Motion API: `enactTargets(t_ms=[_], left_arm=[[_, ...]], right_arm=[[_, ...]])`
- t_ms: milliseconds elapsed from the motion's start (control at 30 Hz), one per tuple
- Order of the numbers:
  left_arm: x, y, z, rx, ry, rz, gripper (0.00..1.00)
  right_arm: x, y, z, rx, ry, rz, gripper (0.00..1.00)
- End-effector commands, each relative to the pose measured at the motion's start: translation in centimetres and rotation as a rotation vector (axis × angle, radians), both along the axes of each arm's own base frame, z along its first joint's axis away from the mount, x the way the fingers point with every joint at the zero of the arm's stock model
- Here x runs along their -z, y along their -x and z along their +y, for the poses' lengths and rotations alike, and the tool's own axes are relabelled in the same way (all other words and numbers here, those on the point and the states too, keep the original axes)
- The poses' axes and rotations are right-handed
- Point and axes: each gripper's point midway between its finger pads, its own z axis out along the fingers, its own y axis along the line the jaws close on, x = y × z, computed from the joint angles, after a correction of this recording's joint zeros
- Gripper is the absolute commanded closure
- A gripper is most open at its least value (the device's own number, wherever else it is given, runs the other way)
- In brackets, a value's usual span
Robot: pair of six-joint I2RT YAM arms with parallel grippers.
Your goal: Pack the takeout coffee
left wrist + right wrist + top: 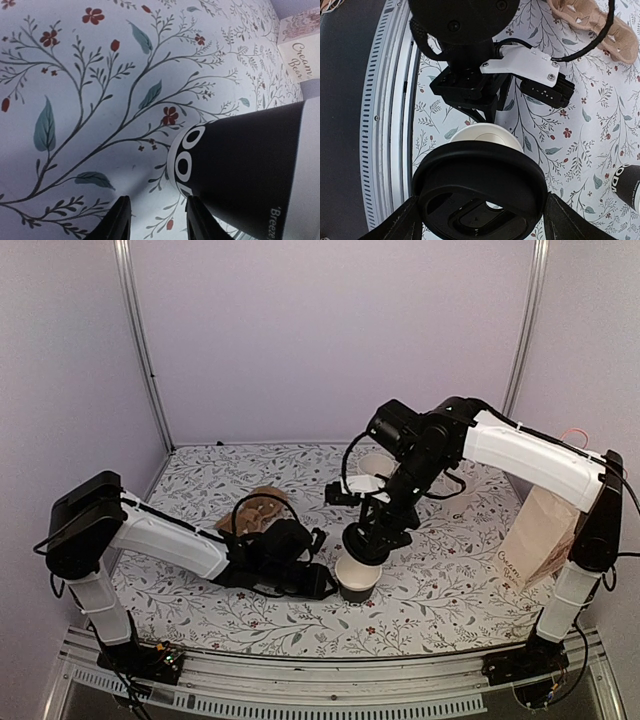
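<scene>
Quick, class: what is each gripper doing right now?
Left gripper: open, nothing in it; the cup is just ahead of it.
Right gripper: closed on the black lid, over the open cup.

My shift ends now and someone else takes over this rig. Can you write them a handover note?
Left gripper: fingers open, low beside the cup, nothing between them.
Right gripper: shut on the black lid, held above the cup, not yet seated.
Cup: upright on the table near the front edge, open on top.
Paper bag: standing at the right, apart from the cup.
Done: lid is in hand over the cup.
Left: press the lid on, then probably move the cup into the bag.
</scene>
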Motion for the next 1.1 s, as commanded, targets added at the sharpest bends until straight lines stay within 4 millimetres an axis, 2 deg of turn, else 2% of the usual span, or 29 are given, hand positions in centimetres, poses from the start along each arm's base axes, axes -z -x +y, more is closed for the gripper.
enactTargets(t_ms=[0, 167, 433, 500, 767, 1067], left_arm=[[-1.2, 0.5, -2.9, 0.058, 0.063, -0.031, 0.59], [-1.0, 0.8, -2.5, 0.052, 0.042, -0.024, 0.59], [-0.7, 0.3, 1.6, -0.045, -0.072, -0.056, 0.58], [0.0, 0.6, 2.7, -0.06, -0.111, -0.039, 0.58], [1.6, 1.2, 3.5, -0.068, -0.127, 0.002, 0.58], [1.7, 1.4, 3.7, -0.058, -0.134, 0.0, 0.59]], right_arm=[[1.5, 0.1, -0.4, -0.016, 0.077, 0.011, 0.29], [2.6, 0.4, -0.5, -0.026, 0.12, 0.025, 0.29], [4.6, 1.4, -1.2, -0.048, 0.225, 0.043, 0.3], [4.9, 1.3, -1.1, -0.046, 0.235, 0.042, 0.3], [5.1, 0.5, -0.2, -0.017, 0.258, 0.02, 0.3], [5.9, 0.9, 0.2, -0.033, 0.279, 0.025, 0.3]])
